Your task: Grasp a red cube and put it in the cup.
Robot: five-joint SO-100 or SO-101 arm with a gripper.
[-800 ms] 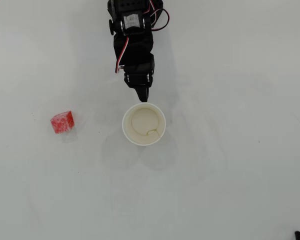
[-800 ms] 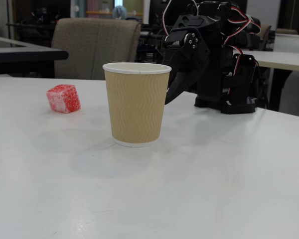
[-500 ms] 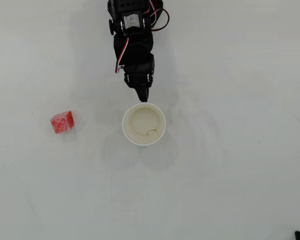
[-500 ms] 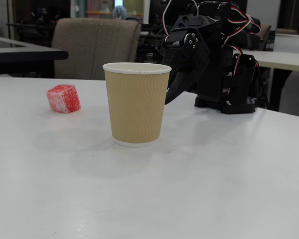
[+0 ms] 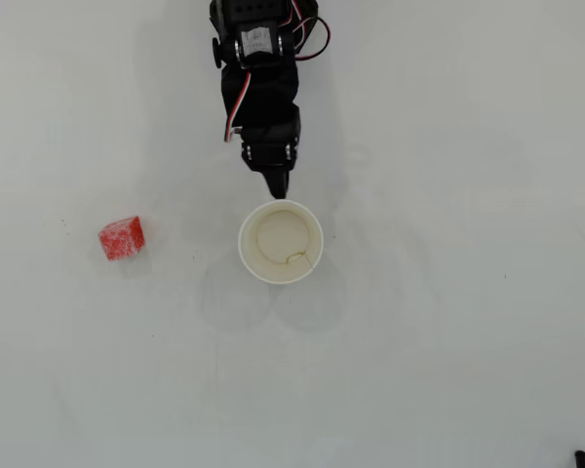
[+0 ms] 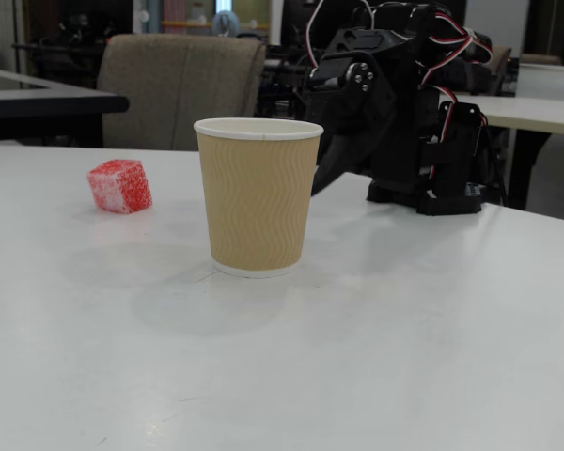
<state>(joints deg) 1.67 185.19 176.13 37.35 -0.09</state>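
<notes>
The red cube (image 5: 122, 238) lies alone on the white table, well left of the cup in the overhead view; in the fixed view the cube (image 6: 119, 185) sits left of and behind it. The cup (image 5: 273, 234) stands upright and empty, with a white rim and cream inside; from the side the cup (image 6: 258, 197) has a tan ribbed wall. My black gripper (image 5: 278, 190) points down at the table just beyond the cup's far rim, its fingers closed to a point and holding nothing. In the fixed view the gripper (image 6: 321, 178) is partly hidden behind the cup.
The arm's base (image 6: 442, 141) with red and white wires stands at the back right of the table. A small black object (image 5: 580, 455) sits at the lower right corner in the overhead view. A chair (image 6: 179, 89) and other desks stand behind the table.
The gripper's head has stayed still behind the cup. The cup and the cube have not moved.
</notes>
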